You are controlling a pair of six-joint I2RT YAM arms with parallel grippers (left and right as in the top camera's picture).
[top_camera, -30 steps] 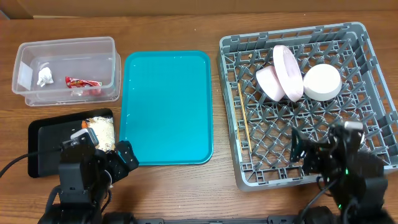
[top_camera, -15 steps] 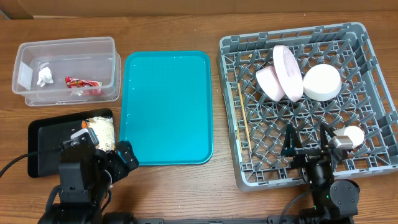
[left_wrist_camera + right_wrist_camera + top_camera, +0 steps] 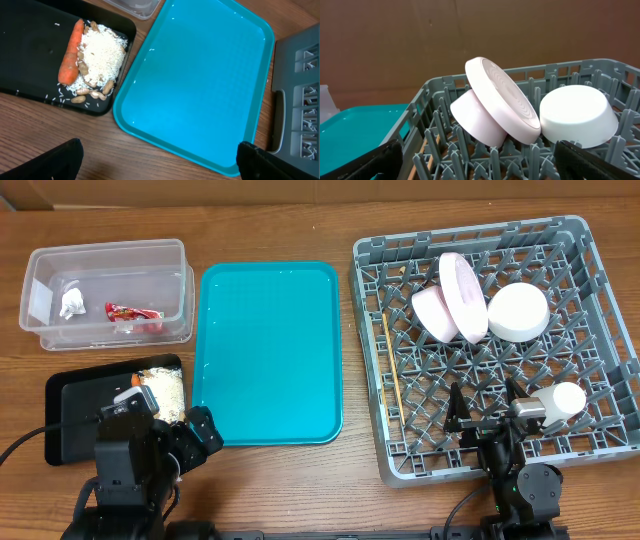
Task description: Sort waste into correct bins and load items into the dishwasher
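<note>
left gripper (image 3: 157,167): fingers spread wide, nothing between them, over the table (image 3: 50,131) by the teal tray's (image 3: 200,85) near corner. right gripper (image 3: 485,408): also released and empty, low over the front lattice of the rack (image 3: 362,256). just to its right, a cup (image 3: 562,400) on its side in the rack. further back in the rack, a pink bowl (image 3: 432,315) with a plate (image 3: 463,295) on edge leaning against it, and a white bowl (image 3: 518,312), tilted, just beside the plate. by the rack's left wall, chopsticks (image 3: 392,375) flat on the lattice. in the black tray (image 3: 30,55), a carrot (image 3: 70,52) touching a heap of rice (image 3: 106,52), peanut shells (image 3: 92,92) at the heap's edge. in the tub (image 3: 100,248), a scrap (image 3: 70,304) and a wrapper (image 3: 133,312), apart.
</note>
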